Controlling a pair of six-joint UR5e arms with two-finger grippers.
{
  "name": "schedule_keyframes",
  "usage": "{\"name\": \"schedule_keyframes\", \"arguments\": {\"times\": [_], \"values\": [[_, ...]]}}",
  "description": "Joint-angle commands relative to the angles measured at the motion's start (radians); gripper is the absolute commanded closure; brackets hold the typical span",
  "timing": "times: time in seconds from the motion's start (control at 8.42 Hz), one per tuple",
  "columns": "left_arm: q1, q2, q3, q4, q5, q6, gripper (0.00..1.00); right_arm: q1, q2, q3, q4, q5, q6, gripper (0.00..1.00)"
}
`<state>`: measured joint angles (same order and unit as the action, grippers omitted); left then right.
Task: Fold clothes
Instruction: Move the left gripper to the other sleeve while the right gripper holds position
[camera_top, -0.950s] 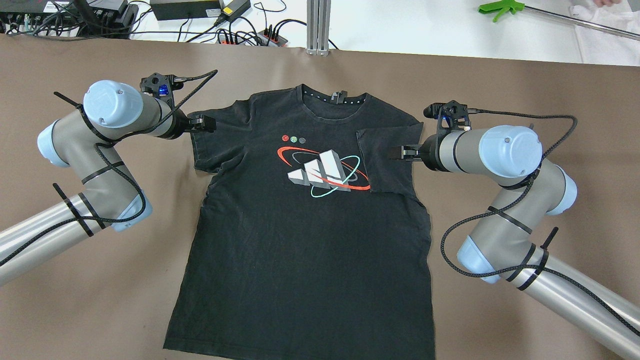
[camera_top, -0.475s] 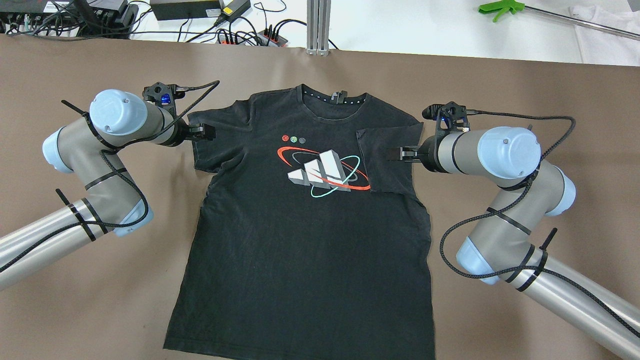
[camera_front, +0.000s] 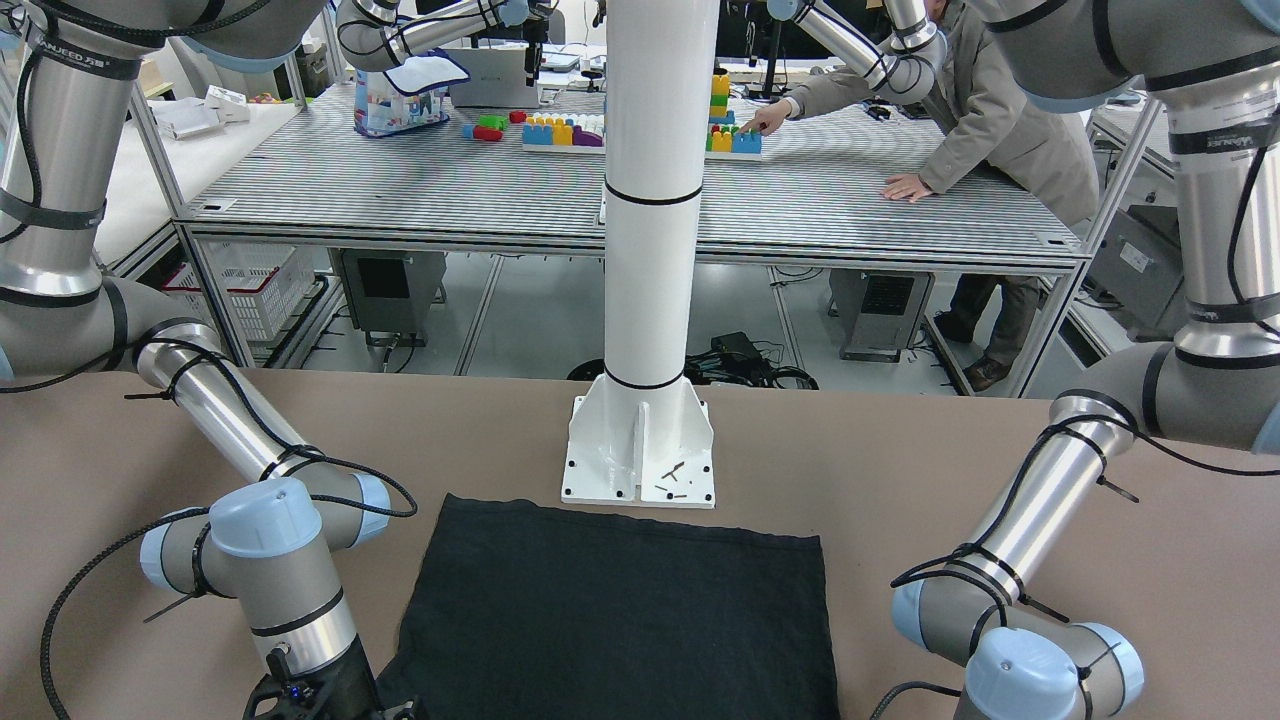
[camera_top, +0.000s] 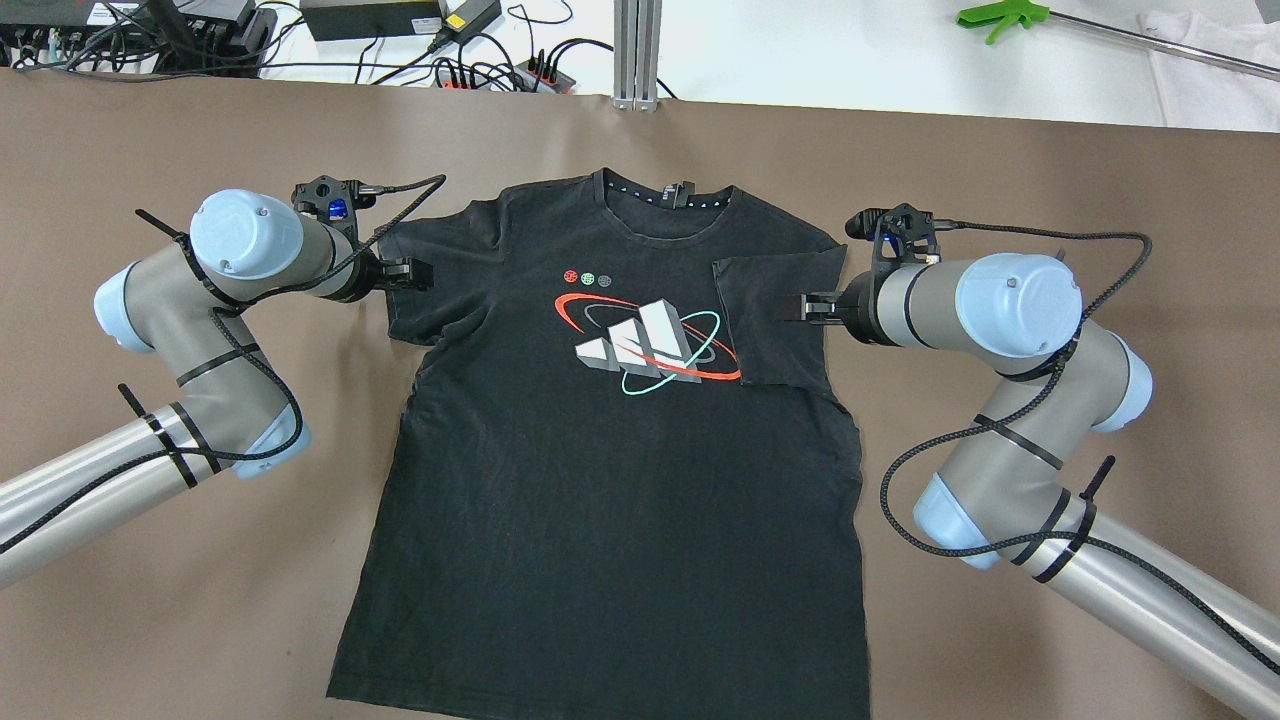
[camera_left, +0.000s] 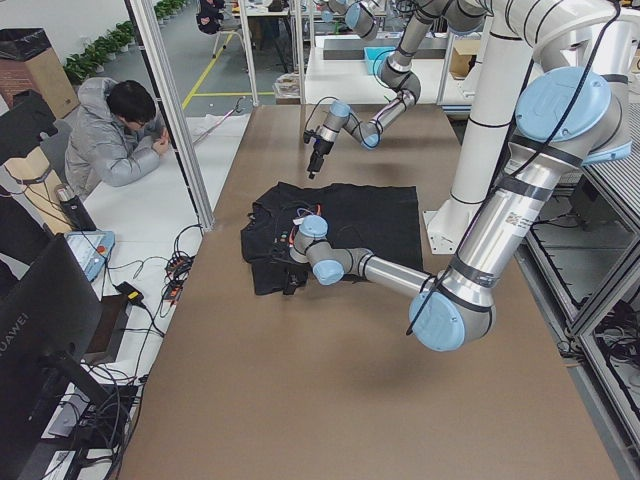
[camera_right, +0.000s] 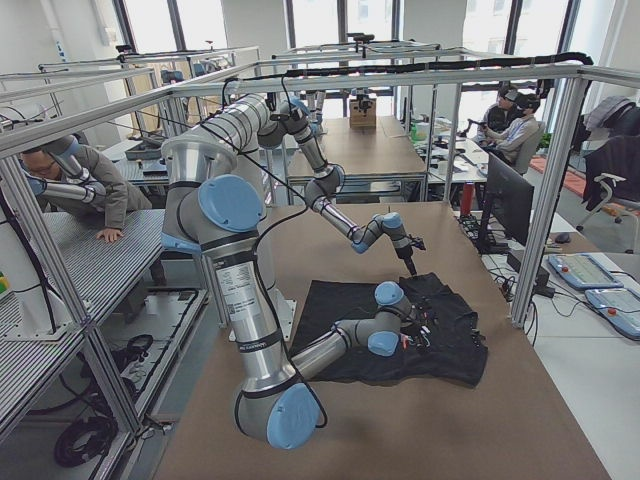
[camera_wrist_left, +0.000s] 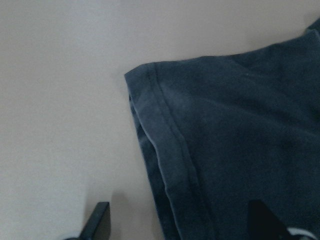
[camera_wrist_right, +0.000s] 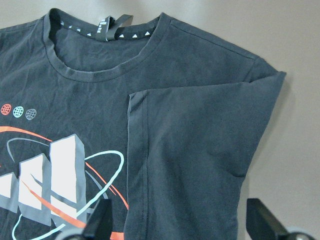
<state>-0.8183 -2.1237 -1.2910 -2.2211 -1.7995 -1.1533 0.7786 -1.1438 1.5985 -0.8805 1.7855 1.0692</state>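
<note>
A black short-sleeved fabric T-shirt (camera_top: 600, 520) is seen on a matte brown table covering (camera_top: 200, 620). A printed chest graphic (camera_top: 648, 345) is carried at the shirt's centre: three slanted bars in white and grey, ringed by one orange-red and one teal ellipse. At the graphic's eleven o'clock, three small globe marks (camera_top: 587, 278) are set in red, green and grey. The inner collar band (camera_top: 665, 195) is dotted with small white marks. The silver-grey tubular left arm (camera_top: 160, 295) and right arm (camera_top: 930, 300) are capped in pale blue and wrapped with black cables.
</note>
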Motion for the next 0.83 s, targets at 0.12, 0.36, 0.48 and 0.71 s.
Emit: {"name": "schedule_keyframes", "arguments": {"times": [0.12, 0.36, 0.48, 0.71], "values": [[0.007, -0.002, 0.015, 0.000, 0.000, 0.006, 0.05, -0.001, -0.013, 0.001, 0.006, 0.000, 0.000, 0.06], [0.008, -0.001, 0.016, -0.003, 0.000, 0.006, 0.05, -0.002, -0.011, 0.003, 0.006, 0.000, 0.000, 0.06], [0.008, -0.001, 0.034, -0.023, 0.000, 0.006, 0.05, -0.002, -0.011, 0.006, 0.006, 0.000, 0.000, 0.06], [0.007, -0.002, 0.085, -0.100, -0.001, 0.001, 0.06, -0.002, -0.011, 0.011, 0.006, 0.000, 0.000, 0.06]]}}
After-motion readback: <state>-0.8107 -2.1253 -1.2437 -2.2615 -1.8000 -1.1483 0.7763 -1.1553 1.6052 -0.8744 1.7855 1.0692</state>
